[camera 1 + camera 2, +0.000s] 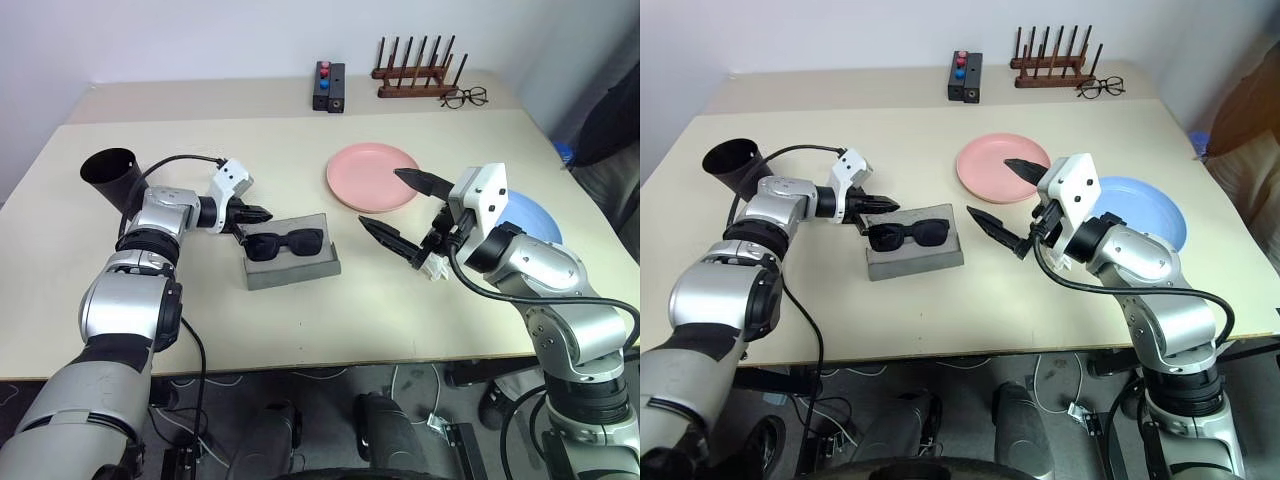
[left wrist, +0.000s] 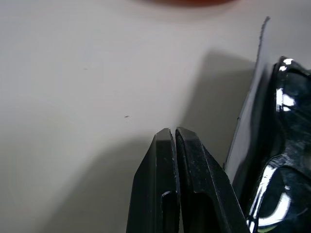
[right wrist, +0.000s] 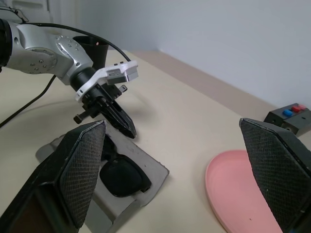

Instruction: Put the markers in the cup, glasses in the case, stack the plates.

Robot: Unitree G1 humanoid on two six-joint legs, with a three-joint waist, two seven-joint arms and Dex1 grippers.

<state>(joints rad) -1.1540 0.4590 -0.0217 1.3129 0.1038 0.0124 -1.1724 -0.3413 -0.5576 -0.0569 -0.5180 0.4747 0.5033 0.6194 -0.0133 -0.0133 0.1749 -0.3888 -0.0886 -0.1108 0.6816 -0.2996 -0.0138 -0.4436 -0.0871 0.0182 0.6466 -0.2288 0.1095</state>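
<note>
Here's the grey case (image 1: 292,262) lying open near the middle of the worktop (image 1: 300,170), and the black sunglasses (image 1: 285,243) are sitting in it, lenses dark, frame stretched along the case's length. Right at the case's left end, the left gripper (image 1: 258,213) is just outside with its fingers (image 2: 170,184) pressed tight together, nothing between them; the tips sit just beside the sunglasses' near corner, with the case wall between them and the frame. In the left wrist view the glossy lens (image 2: 284,145) and the case wall sit right next to those pinched fingertips.

Over on the other side, the right gripper (image 1: 398,207) hovers above the worktop with its fingers spread wide, holding nothing, aimed towards the case.

The black cup (image 1: 110,176) stands behind the left arm near the worktop's left edge, tilted so its mouth faces the camera; its inside is too dark to read.

The salmon pink plate (image 1: 365,178) lies flat beyond the right gripper. The light blue plate (image 1: 1145,210) lies to its right, partly hidden behind the right arm, the two plates side by side, not stacked.
</note>
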